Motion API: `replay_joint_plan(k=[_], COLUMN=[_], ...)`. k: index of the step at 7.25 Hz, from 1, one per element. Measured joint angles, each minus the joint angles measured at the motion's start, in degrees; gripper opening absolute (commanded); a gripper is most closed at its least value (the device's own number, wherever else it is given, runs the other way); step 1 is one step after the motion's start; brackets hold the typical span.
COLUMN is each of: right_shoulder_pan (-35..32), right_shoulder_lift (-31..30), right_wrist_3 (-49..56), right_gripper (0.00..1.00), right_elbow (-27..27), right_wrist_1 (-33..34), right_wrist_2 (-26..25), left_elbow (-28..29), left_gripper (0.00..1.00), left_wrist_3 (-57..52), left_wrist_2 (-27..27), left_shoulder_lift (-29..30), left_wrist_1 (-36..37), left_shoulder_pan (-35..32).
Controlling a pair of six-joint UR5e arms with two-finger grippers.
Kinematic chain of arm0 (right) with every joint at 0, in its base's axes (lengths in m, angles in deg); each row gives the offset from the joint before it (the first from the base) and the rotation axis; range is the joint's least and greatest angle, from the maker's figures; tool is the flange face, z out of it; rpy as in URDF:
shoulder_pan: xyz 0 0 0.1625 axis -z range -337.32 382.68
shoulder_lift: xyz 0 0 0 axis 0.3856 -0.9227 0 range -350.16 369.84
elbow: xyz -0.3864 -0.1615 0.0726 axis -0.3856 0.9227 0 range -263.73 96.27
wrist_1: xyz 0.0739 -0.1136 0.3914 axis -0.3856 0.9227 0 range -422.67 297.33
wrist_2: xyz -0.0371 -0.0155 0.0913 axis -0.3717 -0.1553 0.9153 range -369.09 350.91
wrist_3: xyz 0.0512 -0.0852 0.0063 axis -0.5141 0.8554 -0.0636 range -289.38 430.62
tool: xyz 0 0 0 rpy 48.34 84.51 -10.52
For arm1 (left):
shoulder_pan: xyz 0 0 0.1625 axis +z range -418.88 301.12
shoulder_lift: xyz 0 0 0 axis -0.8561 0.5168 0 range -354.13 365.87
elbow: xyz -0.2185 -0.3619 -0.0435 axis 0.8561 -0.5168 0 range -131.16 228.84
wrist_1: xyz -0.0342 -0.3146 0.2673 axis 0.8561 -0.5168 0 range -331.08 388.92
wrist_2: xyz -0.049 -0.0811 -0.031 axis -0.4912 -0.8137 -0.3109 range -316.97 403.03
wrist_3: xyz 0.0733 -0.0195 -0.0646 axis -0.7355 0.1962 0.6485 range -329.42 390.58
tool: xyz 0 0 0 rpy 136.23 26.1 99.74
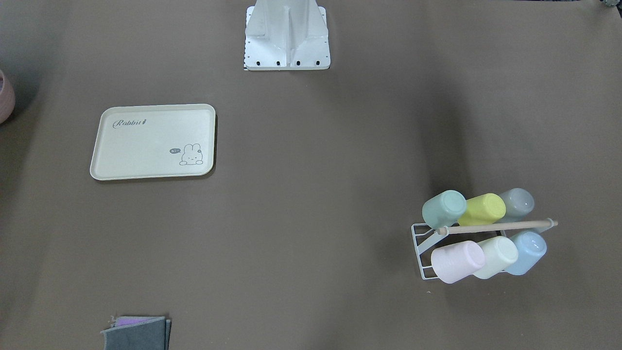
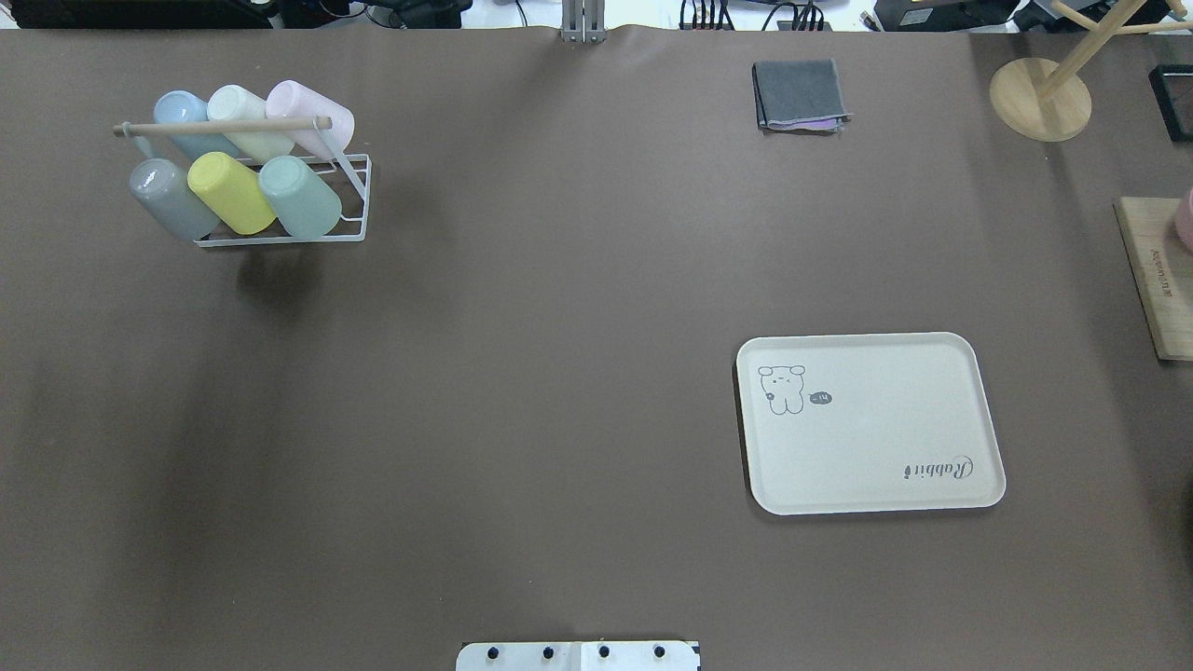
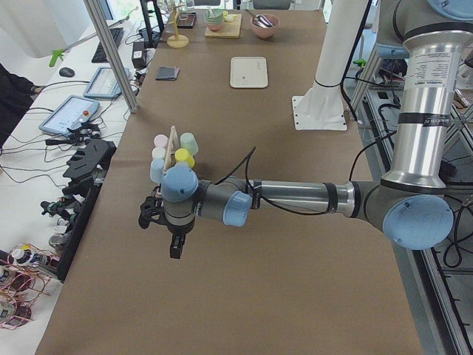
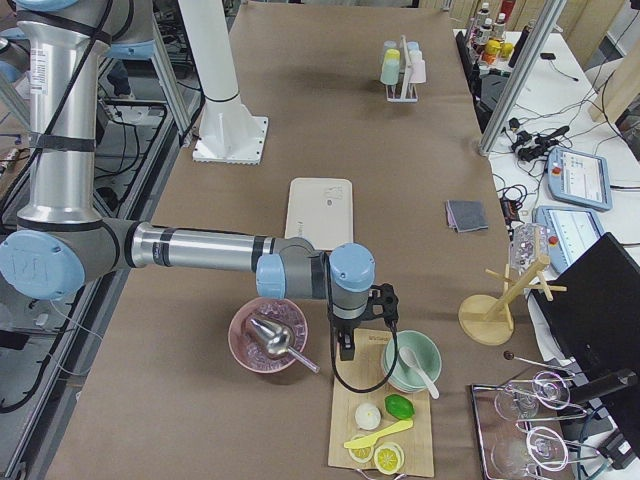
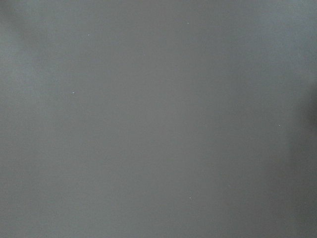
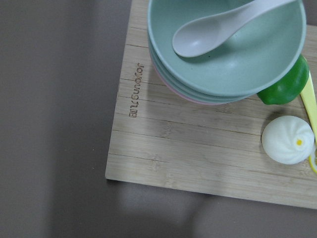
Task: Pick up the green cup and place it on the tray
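The green cup [image 1: 443, 209] lies tilted on a white wire rack [image 1: 422, 253] among several pastel cups; it also shows in the overhead view [image 2: 300, 196] and in the left side view [image 3: 189, 143]. The tray [image 1: 141, 146] lies flat with nothing on it, also in the overhead view [image 2: 885, 447]. My left gripper [image 3: 174, 248] shows only in the left side view, above the table in front of the rack; I cannot tell its state. My right gripper [image 4: 345, 345] shows only in the right side view, over a wooden board; I cannot tell its state.
A yellow-green cup [image 2: 231, 192] and a grey cup [image 2: 171, 198] lie beside the green one. A folded grey cloth [image 2: 800, 95], a wooden stand [image 2: 1040, 99] and the wooden board [image 6: 198, 148] with stacked bowls [image 6: 228, 54] are on the tray's side.
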State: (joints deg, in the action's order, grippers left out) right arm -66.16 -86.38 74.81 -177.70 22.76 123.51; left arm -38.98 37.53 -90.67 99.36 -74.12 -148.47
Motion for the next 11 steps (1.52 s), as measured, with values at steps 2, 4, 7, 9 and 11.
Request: replay_joint_plan(k=[2,4,7,9,11], right_shoulder_pan=[-0.2,-0.9,-1.8,-2.0,-2.1], right_shoulder_lift=[0.0,0.0,-0.5,-0.8,-0.7], right_wrist_3=[0.0,0.1,0.1,0.1,0.2], right_gripper=[1.00,1.00,0.99,0.99,0.99], right_elbow=[-0.1,-0.4,-1.0,-1.3,-1.5], right_wrist_1=[-0.1,-0.1,-0.2,-0.1,-0.1], right_wrist_2=[-0.5,-0.5,-0.4,-1.4,-1.6], left_elbow=[0.1,0.2,0.2,0.3,0.4], left_gripper=[0.99,0.99,0.99,0.99,0.99], left_wrist_3=[0.0,0.0,0.0,0.0,0.0], left_wrist_2=[0.0,0.0,0.0,0.0,0.0], left_shoulder_lift=[-0.1,-0.1,0.1,0.1,0.2], left_wrist_1=[-0.2,-0.2,-0.1,-0.1,-0.2], left_shoulder_pan=[0.0,0.0,0.0,0.0,0.0])
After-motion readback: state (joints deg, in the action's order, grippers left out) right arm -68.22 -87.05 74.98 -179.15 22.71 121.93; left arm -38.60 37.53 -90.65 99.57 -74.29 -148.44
